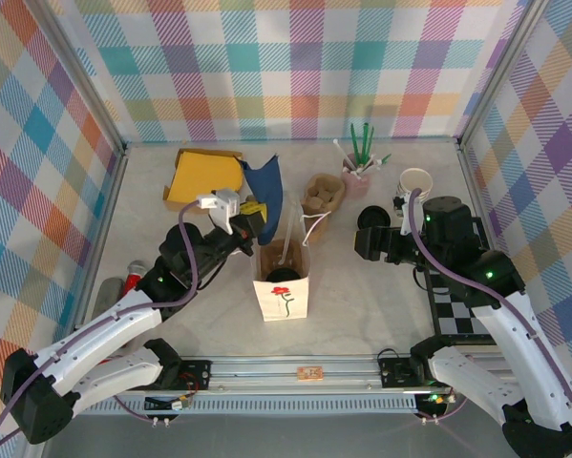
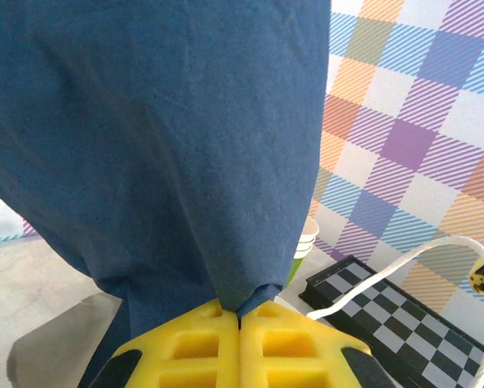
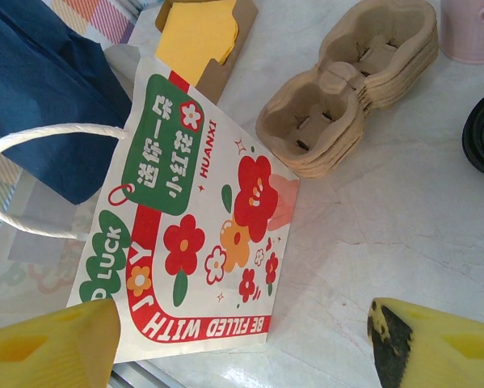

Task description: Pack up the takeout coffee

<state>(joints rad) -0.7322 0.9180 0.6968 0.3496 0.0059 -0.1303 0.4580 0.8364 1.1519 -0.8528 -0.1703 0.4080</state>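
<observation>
**A:** Where is there open room on the worktop (image 1: pixel 362 305)?

**B:** In the top view, there's a bare stretch at lower centre, between the paper bag (image 1: pixel 282 294) and the chessboard (image 1: pixel 455 315). Checked walls close off the left, back and right. A metal rail runs along the bottom edge.

**A:** And the takeout coffee (image 1: pixel 371 218)?

**B:** It stands inside the paper bag, with the cup carriers (image 1: pixel 322 194) behind and to its right. Its round black lid faces up. I cannot make out the cup's side.

**A:** The jaws?

**B:** The left jaws are pinched tight on a blue cloth (image 2: pixel 161 137), up-frame of the bag. The right jaws are spread wide and hold nothing.
</observation>
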